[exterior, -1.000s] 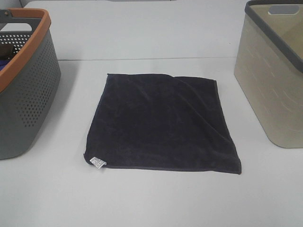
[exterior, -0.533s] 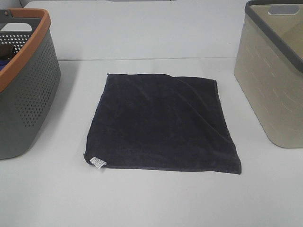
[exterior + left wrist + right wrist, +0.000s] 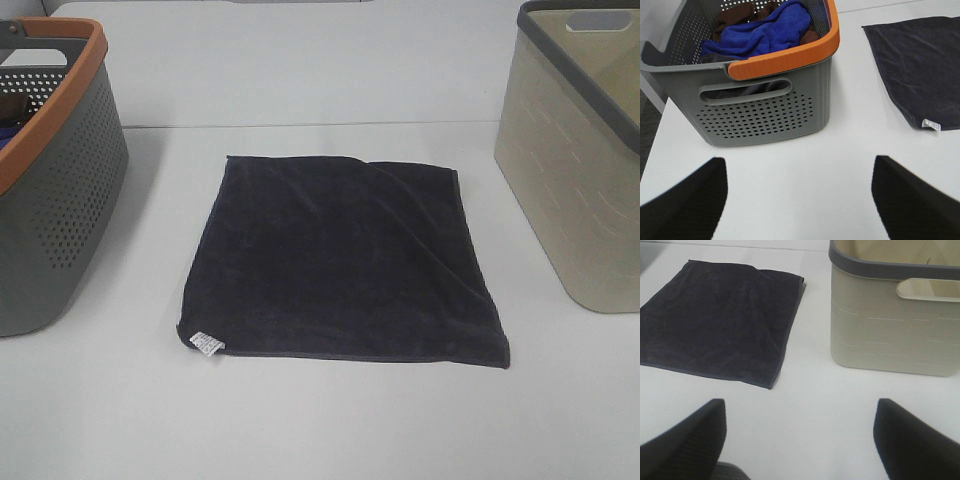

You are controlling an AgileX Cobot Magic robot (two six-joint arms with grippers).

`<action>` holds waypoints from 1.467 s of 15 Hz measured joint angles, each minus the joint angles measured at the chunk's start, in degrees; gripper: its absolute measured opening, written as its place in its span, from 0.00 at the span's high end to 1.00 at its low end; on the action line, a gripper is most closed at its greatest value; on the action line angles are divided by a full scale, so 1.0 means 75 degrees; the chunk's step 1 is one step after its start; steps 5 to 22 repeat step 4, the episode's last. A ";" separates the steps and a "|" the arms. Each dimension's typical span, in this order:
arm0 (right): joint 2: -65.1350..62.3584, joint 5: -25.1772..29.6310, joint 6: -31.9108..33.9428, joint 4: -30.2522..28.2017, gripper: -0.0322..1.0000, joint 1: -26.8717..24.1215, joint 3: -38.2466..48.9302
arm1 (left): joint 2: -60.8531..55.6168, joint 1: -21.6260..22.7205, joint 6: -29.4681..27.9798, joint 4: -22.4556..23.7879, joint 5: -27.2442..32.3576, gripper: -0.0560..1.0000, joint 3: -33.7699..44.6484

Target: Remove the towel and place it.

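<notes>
The dark navy towel (image 3: 340,260) lies flat in the middle of the white table, its small white tag (image 3: 207,344) at the near left corner. It also shows in the left wrist view (image 3: 920,70) and the right wrist view (image 3: 720,320). Neither gripper shows in the exterior high view. My left gripper (image 3: 800,200) is open and empty over bare table near the grey basket. My right gripper (image 3: 800,440) is open and empty over bare table between the towel and the beige basket.
A grey perforated basket with an orange rim (image 3: 60,150) stands at the left, holding blue and brown cloths (image 3: 765,30). A beige basket with a dark grey rim (image 3: 580,170) stands at the right.
</notes>
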 joint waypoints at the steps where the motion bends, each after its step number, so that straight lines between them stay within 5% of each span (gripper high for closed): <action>1: 0.0000 0.0000 0.0000 0.0000 0.23 0.0000 0.0000 | 0.0000 0.0000 0.0000 0.0000 0.0000 0.23 0.0000; 22: 0.0000 0.0000 0.0000 0.0000 0.23 0.0000 0.0000 | 0.0000 0.0000 0.0000 0.0000 0.0000 0.23 0.0000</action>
